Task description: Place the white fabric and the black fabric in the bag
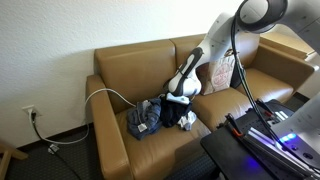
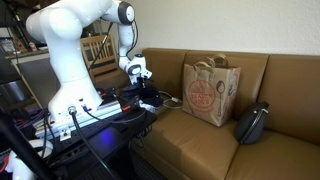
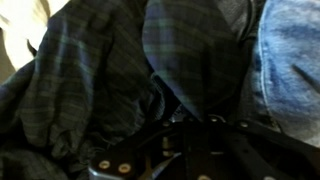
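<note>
Gripper [image 1: 179,101] down in clothes pile [image 1: 150,118] on sofa [image 1: 115,70], prob. for grab; tips in dark plaid fabric [image 3: 90,80], together. White fabric [image 3: 14,30] at 10 o'clock, wrist view. Bag [image 1: 224,68] upright at 2 o'clock of pile, mouth up for drop.

Hand [image 1: 180,98] low over fabric pile [image 1: 148,118] on brown sofa [image 1: 130,68]; bag [image 1: 222,72] behind.

- We find a tan leather sofa [image 1: 125,68] carrying everything here.
- A heap of dark and blue clothes [image 1: 150,117] lies on its seat.
- A brown paper bag [image 2: 210,92] stands upright against the backrest.
- A black object [image 2: 252,123] rests near the bag.
- A white cable [image 1: 108,95] trails across the sofa.
</note>
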Motion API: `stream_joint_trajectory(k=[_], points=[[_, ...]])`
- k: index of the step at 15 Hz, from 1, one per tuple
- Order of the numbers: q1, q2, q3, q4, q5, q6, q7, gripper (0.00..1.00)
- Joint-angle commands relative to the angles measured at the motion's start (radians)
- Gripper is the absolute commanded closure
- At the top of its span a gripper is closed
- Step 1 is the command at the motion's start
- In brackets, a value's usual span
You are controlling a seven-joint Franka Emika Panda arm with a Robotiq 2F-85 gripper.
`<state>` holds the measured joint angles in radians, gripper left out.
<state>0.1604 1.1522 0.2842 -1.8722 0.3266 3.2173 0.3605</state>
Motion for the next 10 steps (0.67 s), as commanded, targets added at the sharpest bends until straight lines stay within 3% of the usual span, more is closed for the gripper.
stream_joint_trajectory(k=[1, 5, 10], points=[[-0.211, -0.122, 0.145, -0.122, 0.001, -0.113, -0.054, 1.0], [-0.435, -0.275, 0.296, -0.26, 0.029, -0.14, -0.108, 1.0], [-0.8, -0.372, 0.64, -0.368, 0.063, -0.043, -0.191, 1.0]])
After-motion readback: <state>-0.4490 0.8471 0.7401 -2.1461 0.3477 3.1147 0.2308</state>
